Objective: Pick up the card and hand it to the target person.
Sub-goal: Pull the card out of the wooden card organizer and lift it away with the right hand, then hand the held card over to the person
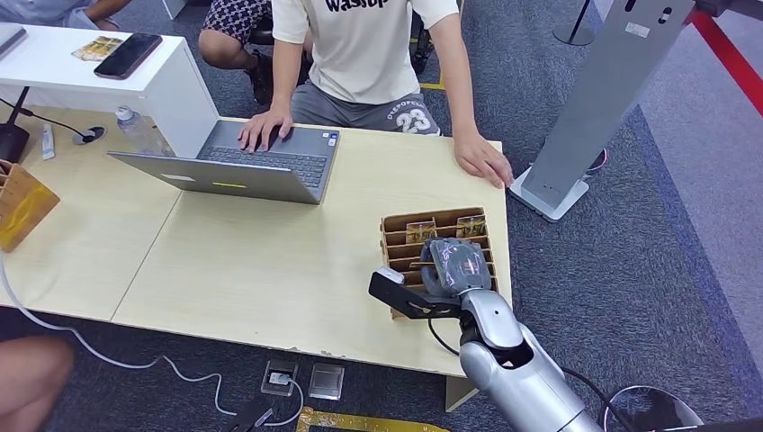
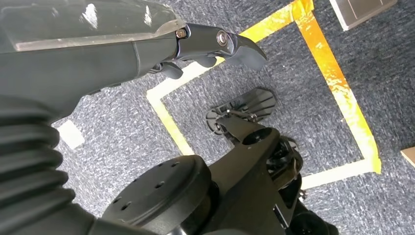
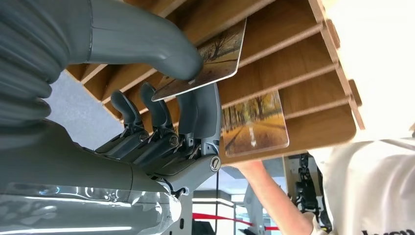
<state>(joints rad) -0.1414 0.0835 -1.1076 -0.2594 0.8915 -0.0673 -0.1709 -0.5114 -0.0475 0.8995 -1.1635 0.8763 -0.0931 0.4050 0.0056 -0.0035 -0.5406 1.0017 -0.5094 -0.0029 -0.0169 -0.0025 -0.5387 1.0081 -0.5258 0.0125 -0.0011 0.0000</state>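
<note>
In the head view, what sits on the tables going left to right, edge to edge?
Brown box → water bottle → open laptop with a person's hand on its keys → wooden card rack, the right hand over it → the person's other hand at the table's far right edge.

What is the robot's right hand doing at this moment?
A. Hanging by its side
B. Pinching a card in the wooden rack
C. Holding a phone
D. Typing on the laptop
B: in the right wrist view the right hand has its thumb on top of a card and fingers beneath it, at the wooden rack.
</note>
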